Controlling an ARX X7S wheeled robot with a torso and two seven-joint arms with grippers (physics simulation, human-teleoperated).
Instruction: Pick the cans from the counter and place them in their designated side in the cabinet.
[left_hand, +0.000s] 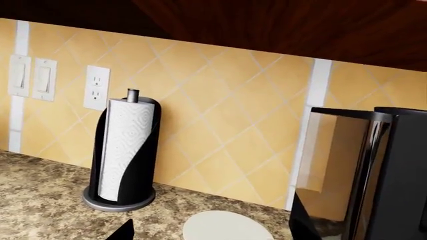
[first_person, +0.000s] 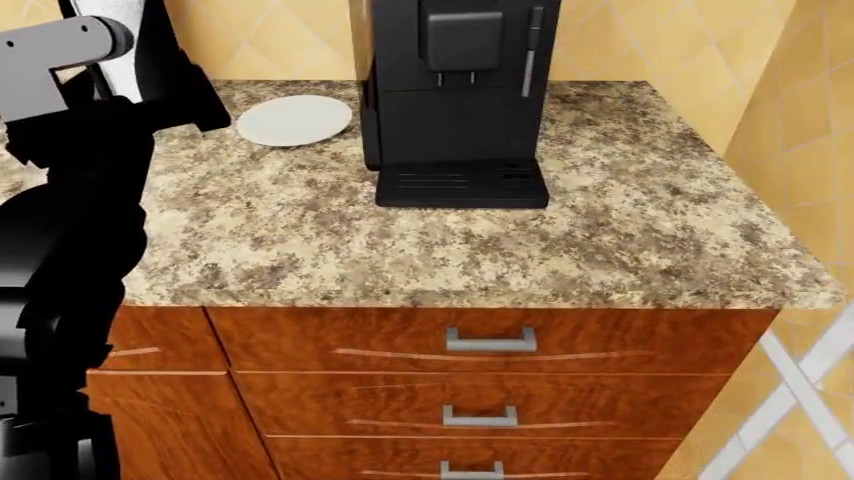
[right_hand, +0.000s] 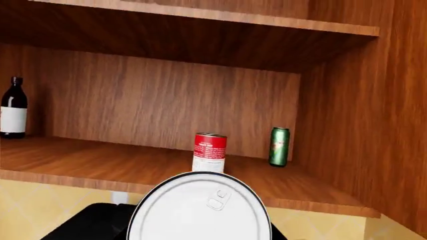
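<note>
The cabinet (right_hand: 167, 100) fills the right wrist view, its door out of sight and its shelf (right_hand: 133, 170) bare enough to take more, which is presumably why the right arm is raised up here in front of it. Below, in the head view, the counter (first_person: 467, 240) over its wooden drawers (first_person: 481, 350) carries a black coffee machine (first_person: 454, 90), a white plate (first_person: 294, 120) beside it and a paper-towel roll (left_hand: 123, 150) in its black stand against the tiled wall (left_hand: 220, 115), but no can shows on it. The taller can with the red-and-white label (right_hand: 209, 152) already stands upright on the shelf, toward the right side and near a green can (right_hand: 279, 146), while a dark bottle (right_hand: 13, 107) stands well apart at the far left; that grouping suggests cans belong on the right and bottles on the left. A second can's metal lid (right_hand: 200, 207) sits close under the right wrist camera, just below the shelf edge, likely carried upright so it can be set down beside the others; the right gripper's fingertips show on either side of it, so its grasp is inferred. The left arm (first_person: 67, 200) hangs at the counter's left end, and I cannot tell how far its gripper is open.
</note>
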